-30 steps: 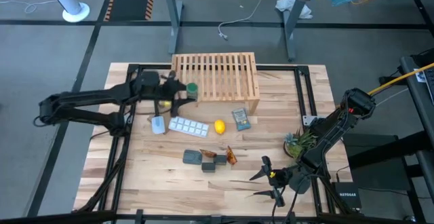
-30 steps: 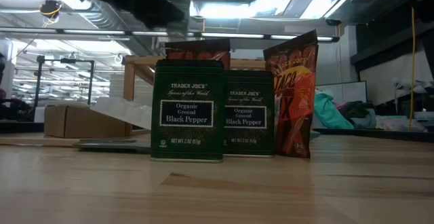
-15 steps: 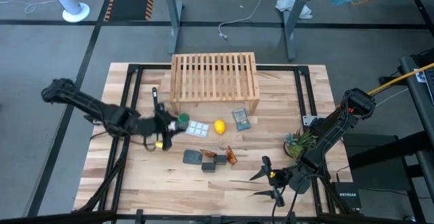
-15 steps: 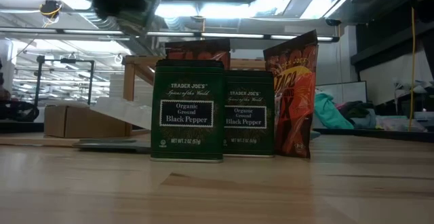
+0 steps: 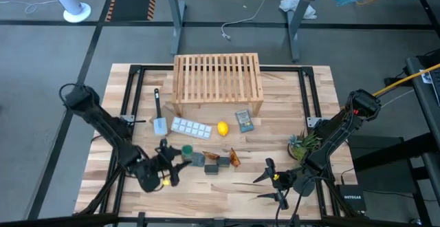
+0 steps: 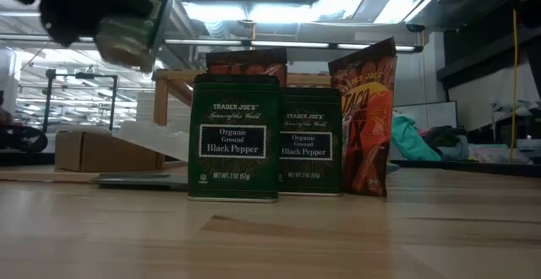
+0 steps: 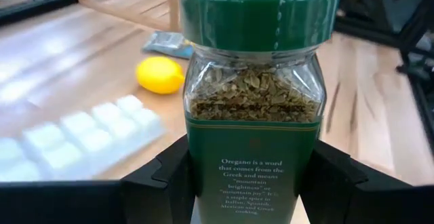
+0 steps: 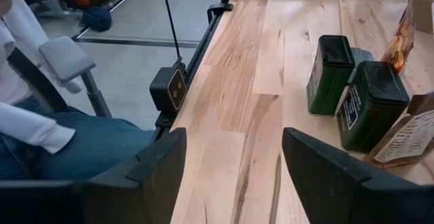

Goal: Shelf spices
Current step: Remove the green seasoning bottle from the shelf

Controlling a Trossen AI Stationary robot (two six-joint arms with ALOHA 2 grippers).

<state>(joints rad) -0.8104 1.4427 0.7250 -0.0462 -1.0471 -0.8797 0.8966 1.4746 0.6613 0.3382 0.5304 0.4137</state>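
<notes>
We grip the green-lidded jar [image 7: 252, 108] between our left gripper's [image 5: 172, 164] fingers beside the black pepper boxes [image 5: 215, 165], our right gripper [image 5: 270, 182] spread empty.

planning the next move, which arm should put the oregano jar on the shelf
Left. Its end effector already grips the jar, lifted near the front left. The right end effector waits open by the front right edge, farther from the shelf.

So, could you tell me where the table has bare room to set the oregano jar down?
The near left corner is bare. So is the stretch between the blue-grey packet and the plant. It is crowded around the pepper tins, the dark pad and the ice tray, beside the left gripper holding the jar.
</notes>
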